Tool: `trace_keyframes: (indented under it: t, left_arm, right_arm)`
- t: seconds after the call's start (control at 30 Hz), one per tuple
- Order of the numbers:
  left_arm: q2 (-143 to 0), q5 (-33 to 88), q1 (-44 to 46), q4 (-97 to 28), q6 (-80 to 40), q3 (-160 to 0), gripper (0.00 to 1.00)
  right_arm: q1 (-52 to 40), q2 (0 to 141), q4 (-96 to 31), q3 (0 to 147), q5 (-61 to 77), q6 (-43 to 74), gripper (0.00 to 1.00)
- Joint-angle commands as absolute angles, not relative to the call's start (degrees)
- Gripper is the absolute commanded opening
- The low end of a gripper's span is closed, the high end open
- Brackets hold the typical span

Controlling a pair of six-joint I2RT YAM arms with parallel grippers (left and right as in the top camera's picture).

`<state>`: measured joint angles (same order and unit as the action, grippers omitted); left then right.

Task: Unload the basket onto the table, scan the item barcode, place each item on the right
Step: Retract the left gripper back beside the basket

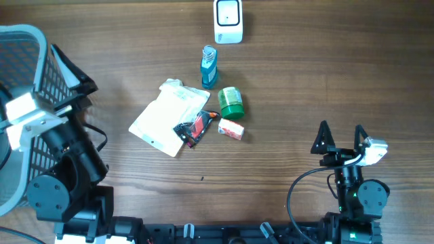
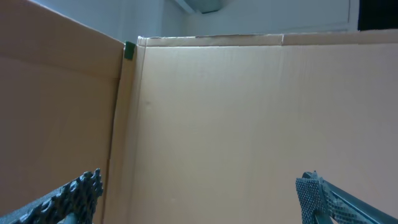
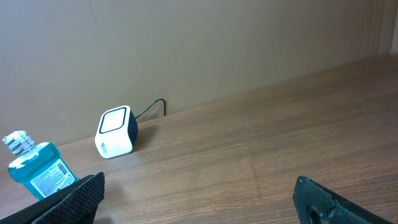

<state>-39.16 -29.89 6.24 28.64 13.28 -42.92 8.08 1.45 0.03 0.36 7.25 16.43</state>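
I can't read any print; the label on the mouthwash bottle is too small. I count five items clustered mid-table, one of each: that bottle, a green jar, a white pouch, a red-and-black packet and a small box. One white barcode scanner stands beyond them. My left gripper, facing a cardboard wall, and my right gripper both have fingers spread wide, holding nothing.

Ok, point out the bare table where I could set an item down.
Widest bare wood: right of the green jar and scanner, ahead of the right gripper. Also open: far strip between basket and scanner. Crowded: centre cluster around the blue bottle.
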Motion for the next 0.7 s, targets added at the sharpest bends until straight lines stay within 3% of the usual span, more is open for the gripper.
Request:
trace_keyframes:
  t: [0.0, 0.2, 0.67]
  left_arm:
    - [-39.1, -28.4, 5.8, 28.6, 10.8, -43.2, 1.0]
    - [-39.2, -15.8, 5.8, 21.8, 2.2, -43.2, 1.0]
    - [-33.7, -16.5, 5.8, 24.7, 1.2, -43.2, 1.0]
  right_arm:
    - [8.2, 1.4, 0.4, 0.3, 6.9, 16.7, 1.0]
    - [8.2, 1.4, 0.4, 0.3, 6.9, 16.7, 1.0]
    - [8.2, 1.4, 0.4, 0.3, 6.9, 16.7, 1.0]
